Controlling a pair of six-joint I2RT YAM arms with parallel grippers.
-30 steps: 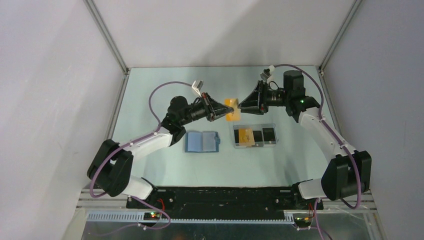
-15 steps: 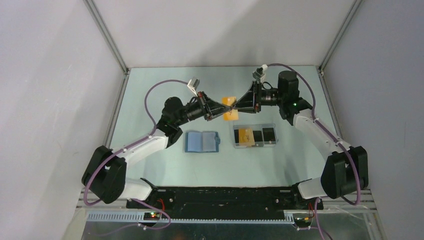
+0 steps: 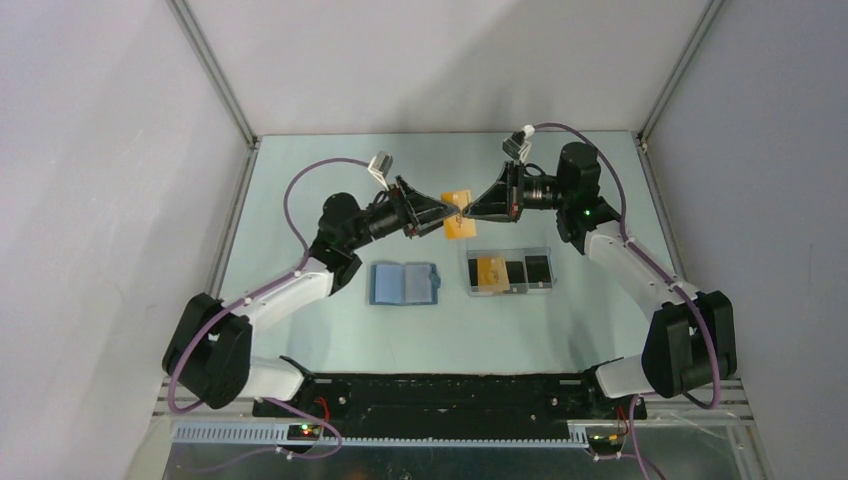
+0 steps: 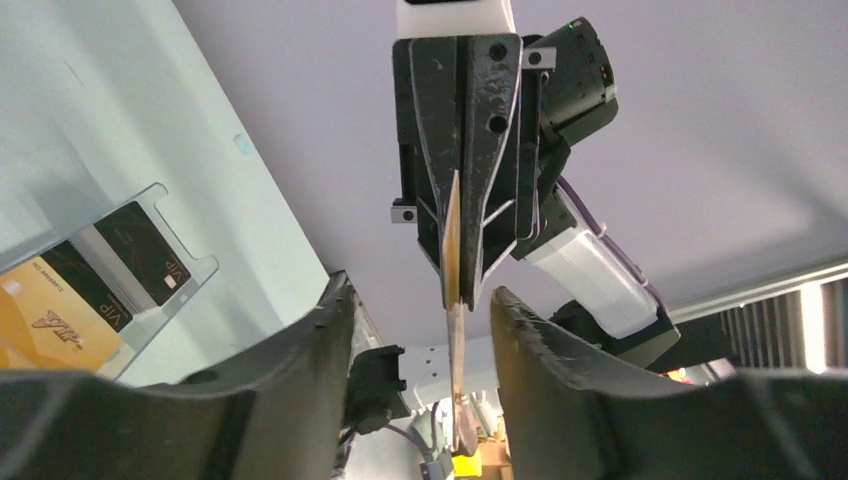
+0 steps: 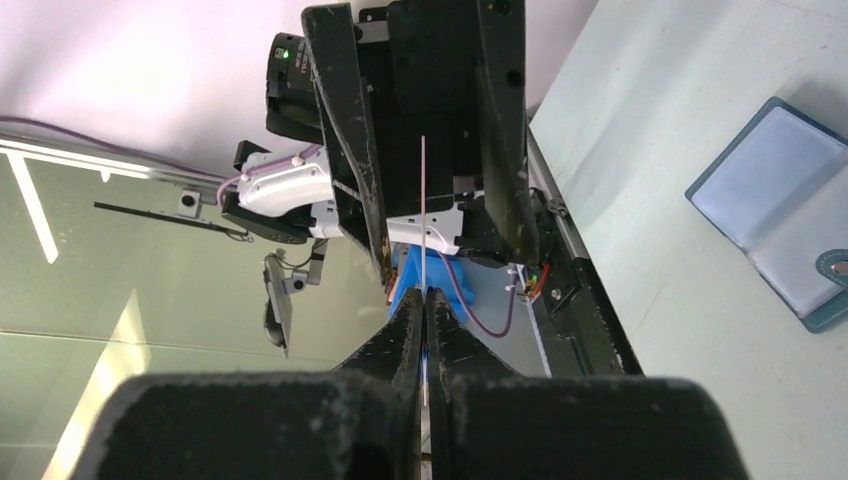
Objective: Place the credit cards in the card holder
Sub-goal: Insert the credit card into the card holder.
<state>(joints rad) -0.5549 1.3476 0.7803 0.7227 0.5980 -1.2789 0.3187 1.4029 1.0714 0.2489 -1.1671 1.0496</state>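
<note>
Mid-air handover: right gripper [image 5: 424, 300] pinches the yellow credit card [image 5: 423, 200] edge-on, left gripper [image 4: 420, 297] parted around it; the left should back off straight, without brushing it.

A clear plastic compartmented tray [image 3: 510, 251] lies flat on the pale green tabletop [image 3: 300, 180], below the right gripper [image 3: 468, 212] and a little toward the near side of it, farther from the left gripper [image 3: 449, 214], which it sits to the right of. The tabletop spreads under both grippers. Plain grey-white walls [image 3: 440, 60] stand beyond and to either side of them, joined by slanting aluminium frame rails [image 3: 212, 70] at the far corners. A black base plate [image 3: 440, 395] and a white slotted cable duct [image 3: 400, 435] run along the near edge, well apart from both grippers
</note>
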